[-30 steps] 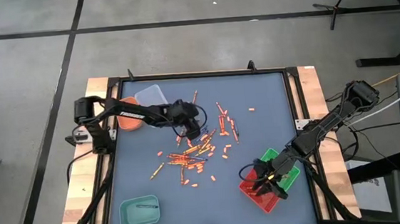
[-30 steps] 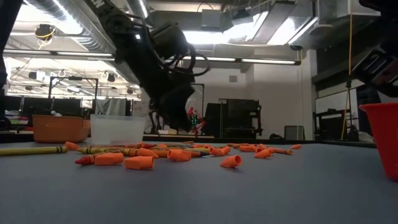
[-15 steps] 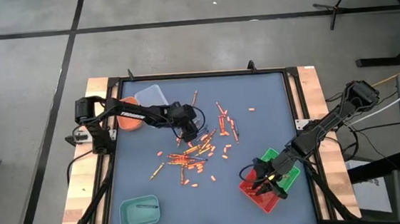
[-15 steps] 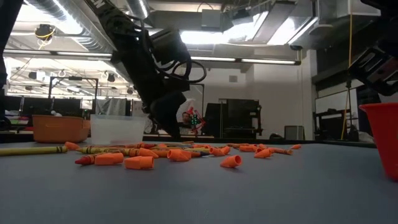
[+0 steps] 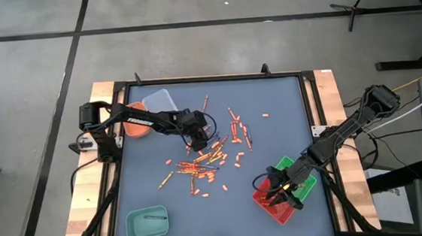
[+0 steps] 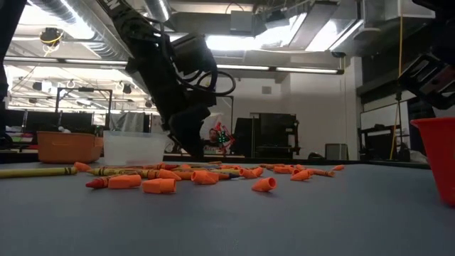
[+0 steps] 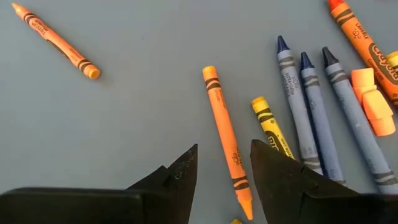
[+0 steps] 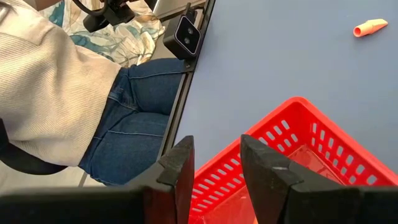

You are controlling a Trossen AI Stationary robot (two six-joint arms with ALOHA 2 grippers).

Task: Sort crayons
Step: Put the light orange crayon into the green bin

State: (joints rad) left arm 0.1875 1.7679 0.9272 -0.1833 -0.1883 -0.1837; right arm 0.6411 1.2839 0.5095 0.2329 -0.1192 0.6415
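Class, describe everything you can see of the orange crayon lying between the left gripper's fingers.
The long orange crayon is a slim stick in an orange paper wrapper with dark bands near each end and dark lettering. It looks whole, with a flat end and a pointed tip, and lies flat on the grey-blue table. The open left gripper straddles its tip end; contact is unclear.

dozens of crayons [image 5: 212,155], five trays [image 5: 148,223]

Trays: teal [image 5: 147,223], red [image 5: 275,207], green [image 5: 297,177], orange [image 6: 69,146], clear [image 6: 134,148].
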